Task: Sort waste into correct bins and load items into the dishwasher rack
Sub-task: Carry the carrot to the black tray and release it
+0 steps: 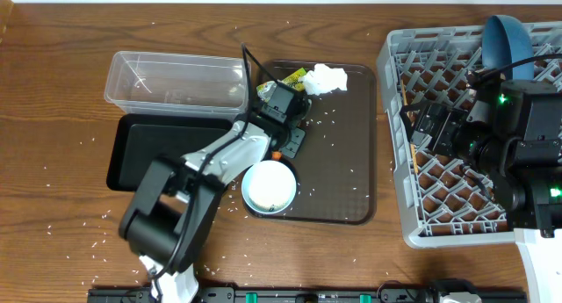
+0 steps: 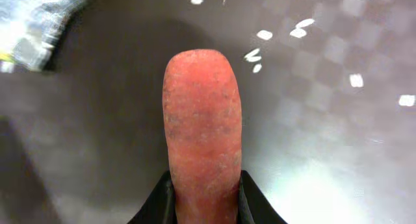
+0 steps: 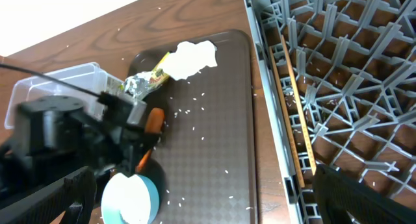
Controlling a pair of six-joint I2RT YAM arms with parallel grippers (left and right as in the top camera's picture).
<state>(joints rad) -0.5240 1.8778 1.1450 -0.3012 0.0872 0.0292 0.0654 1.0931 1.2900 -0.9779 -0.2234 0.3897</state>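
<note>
Carrot stick (image 2: 201, 133) fills the left wrist view. The left fingers (image 2: 159, 208) pinch its middle from both sides, and the rest of it lies flat on the brown serving tray (image 1: 342, 180), at the tray's left side.

Step in hand, my read: waste sorting, carrot pick. The grip looks made and the lift is not yet done.

Next move calls for:
- lifting straight up first, since the round bowl (image 1: 269, 187) sits just near of the grasp
- carrying it left to a bin: the clear tub (image 1: 176, 79) is at far left, and the black tray (image 1: 132, 149) is just near of it
- clearing the tub wall if it goes there; I can't tell from here which bin is correct
- watching the hold, because it's around the middle only and the stick could pivot

Right fingers (image 3: 364, 198) are spread wide with nothing between them. They hover over the left wall of the dish rack (image 1: 395, 162).

Waste left on the serving tray: white tissue (image 1: 327, 77) and wrapper (image 1: 292, 76), touching each other at the far edge. A blue plate (image 1: 509, 39) stands in the rack's far side.

Surface: dark wood tabletop (image 1: 53, 75). Rice grains (image 1: 334, 119) are strewn over both the tabletop and the serving tray. The serving tray is glossy with a faint checker texture, and it throws glare in the wrist view.

Room: nothing is visible beyond the tabletop except a pale strip past its far edge.
</note>
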